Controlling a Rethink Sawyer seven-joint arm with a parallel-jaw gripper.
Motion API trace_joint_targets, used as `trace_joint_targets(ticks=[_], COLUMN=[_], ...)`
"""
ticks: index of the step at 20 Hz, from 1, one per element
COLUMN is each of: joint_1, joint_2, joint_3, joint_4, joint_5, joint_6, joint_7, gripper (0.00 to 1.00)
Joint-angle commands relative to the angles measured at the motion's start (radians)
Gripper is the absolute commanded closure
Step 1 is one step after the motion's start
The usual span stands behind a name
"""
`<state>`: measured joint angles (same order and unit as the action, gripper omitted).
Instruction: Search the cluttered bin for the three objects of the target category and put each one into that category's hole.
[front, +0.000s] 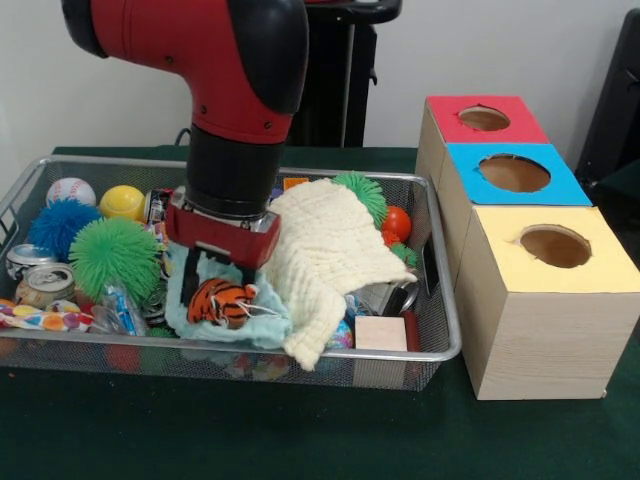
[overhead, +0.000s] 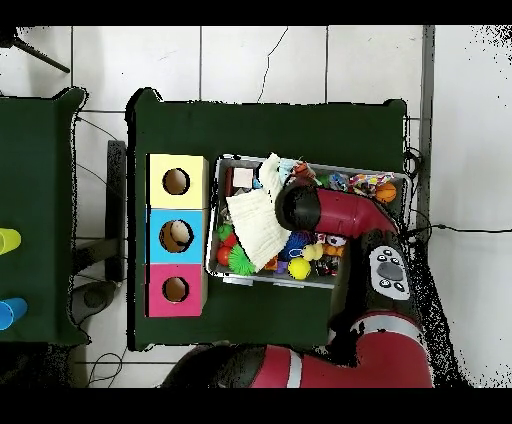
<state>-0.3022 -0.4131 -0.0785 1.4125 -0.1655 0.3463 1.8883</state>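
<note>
The silver wire-mesh bin (front: 440, 350) lies on the green table, full of clutter; it also shows in the overhead view (overhead: 213, 270). My gripper (front: 220, 290) is down inside the bin, right over an orange tiger-striped plush toy (front: 222, 302) that lies on a light blue cloth (front: 262, 325). A cream knitted cloth (front: 325, 250) is draped beside the gripper and over the bin's front rim. Beside the bin stand three boxes with round holes on top: red (front: 450, 125), blue (front: 470, 185) and yellow (front: 500, 260). In the overhead view the arm (overhead: 330, 210) hides the gripper.
In the bin lie a green spiky ball (front: 115, 255), a blue spiky ball (front: 58, 222), a baseball (front: 70, 190), a yellow ball (front: 122, 202), a tin can (front: 45, 283), a wooden block (front: 380, 333), an orange ball (front: 397, 222) and another green spiky ball (front: 362, 192).
</note>
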Motion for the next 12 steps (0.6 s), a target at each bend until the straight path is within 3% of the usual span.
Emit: trace_joint_targets(ticks=[1,12], joint_1=[-0.009,-0.059], joint_2=[-0.048,-0.008], joint_3=[0.138,0.208], joint_4=[-0.024,-0.016], joint_5=[0.049,-0.047], joint_6=[0.203,-0.038], joint_7=[0.005,0.0], gripper=[0.0,0.0])
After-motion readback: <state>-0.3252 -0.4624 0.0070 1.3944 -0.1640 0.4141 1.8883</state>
